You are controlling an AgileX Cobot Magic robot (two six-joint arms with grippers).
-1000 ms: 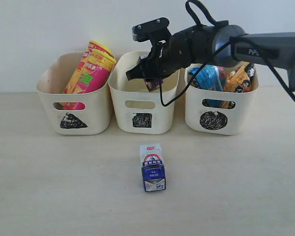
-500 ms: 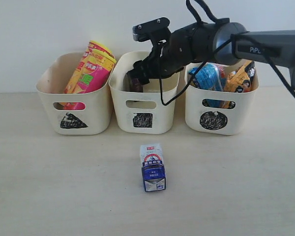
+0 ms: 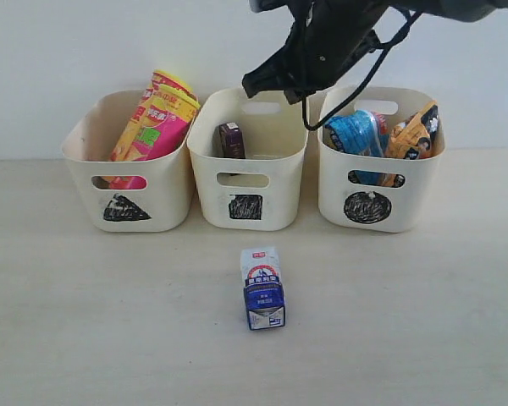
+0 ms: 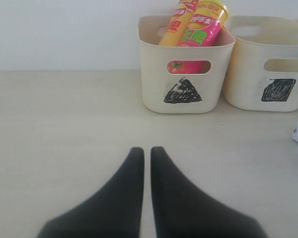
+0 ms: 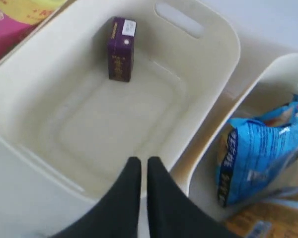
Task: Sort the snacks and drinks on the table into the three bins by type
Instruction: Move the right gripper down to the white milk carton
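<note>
Plain white wall (image 3: 85,42) — pale, evenly lit

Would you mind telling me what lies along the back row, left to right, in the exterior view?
Triangle bin holding chip canisters → square bin holding the purple carton → circle bin holding the blue bag, then the orange bag.

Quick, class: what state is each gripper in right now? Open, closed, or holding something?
Left gripper: closed, holding nothing.
Right gripper: closed, holding nothing.
</note>
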